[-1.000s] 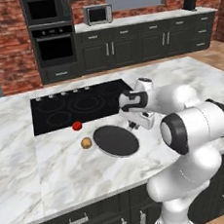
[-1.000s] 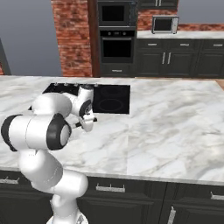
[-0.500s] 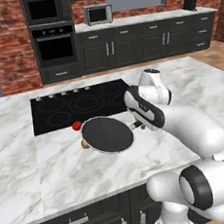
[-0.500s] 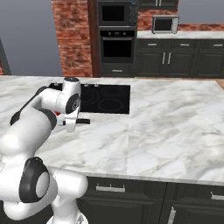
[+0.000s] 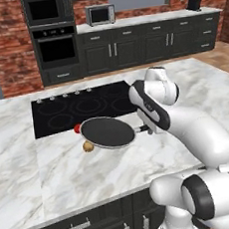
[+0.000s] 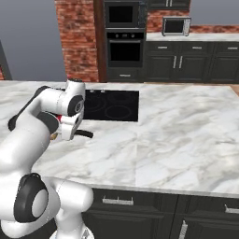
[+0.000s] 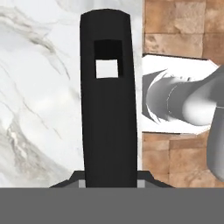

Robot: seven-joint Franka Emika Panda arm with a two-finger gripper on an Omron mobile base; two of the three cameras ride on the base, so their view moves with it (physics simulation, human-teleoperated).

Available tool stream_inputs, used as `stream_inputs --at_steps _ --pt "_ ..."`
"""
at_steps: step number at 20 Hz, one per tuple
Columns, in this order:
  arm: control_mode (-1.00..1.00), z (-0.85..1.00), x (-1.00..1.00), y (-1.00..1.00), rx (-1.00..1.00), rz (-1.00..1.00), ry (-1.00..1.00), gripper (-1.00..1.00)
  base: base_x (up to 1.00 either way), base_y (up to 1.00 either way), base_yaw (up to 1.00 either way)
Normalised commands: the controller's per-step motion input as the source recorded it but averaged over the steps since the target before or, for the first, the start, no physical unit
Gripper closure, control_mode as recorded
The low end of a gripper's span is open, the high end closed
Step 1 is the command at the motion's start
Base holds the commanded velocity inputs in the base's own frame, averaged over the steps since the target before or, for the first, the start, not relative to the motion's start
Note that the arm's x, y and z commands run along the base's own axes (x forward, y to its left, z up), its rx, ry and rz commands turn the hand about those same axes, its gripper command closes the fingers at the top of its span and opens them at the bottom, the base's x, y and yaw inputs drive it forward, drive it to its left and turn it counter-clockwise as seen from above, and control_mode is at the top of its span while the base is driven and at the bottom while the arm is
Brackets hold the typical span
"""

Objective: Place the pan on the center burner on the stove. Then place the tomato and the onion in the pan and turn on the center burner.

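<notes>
Pan (image 5: pixel 107 132) is up off the marble, held level just in front of the stove (image 5: pixel 80 106), near its front edge. Gripper (image 5: pixel 149 129) is clamped on the pan's short black handle (image 7: pixel 109 100); in hand view that handle runs straight up from between the fingers, hanging hole visible near its end.

Tomato (image 5: pixel 77 128) pokes out at the pan's far-left rim, onion (image 5: pixel 88 146) sits on the counter (image 5: pixel 67 166) at the near-left rim. Can't tell whether the pan clears both or brushes them.

Center burner (image 5: pixel 88 105) lies just beyond, nothing on it.

Handling, our read: rigid metal, won't flex, but all the weight hangs out past the grip, so it'll want to droop or twist w/ fast moves. Handle is the right hold; we'd keep it flat. Tomato & onion: small, round, smooth, likely to roll. Pinch across the middle.
</notes>
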Motion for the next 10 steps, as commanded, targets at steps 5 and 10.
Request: stream_inputs --at_steps 5,10 --pt "-1.0 0.0 0.0 0.0 0.0 -0.07 0.0 1.0 0.0 0.0 0.0" --pt "1.0 0.0 0.0 0.0 0.0 0.0 0.0 1.0 -0.51 -0.05 -0.09"
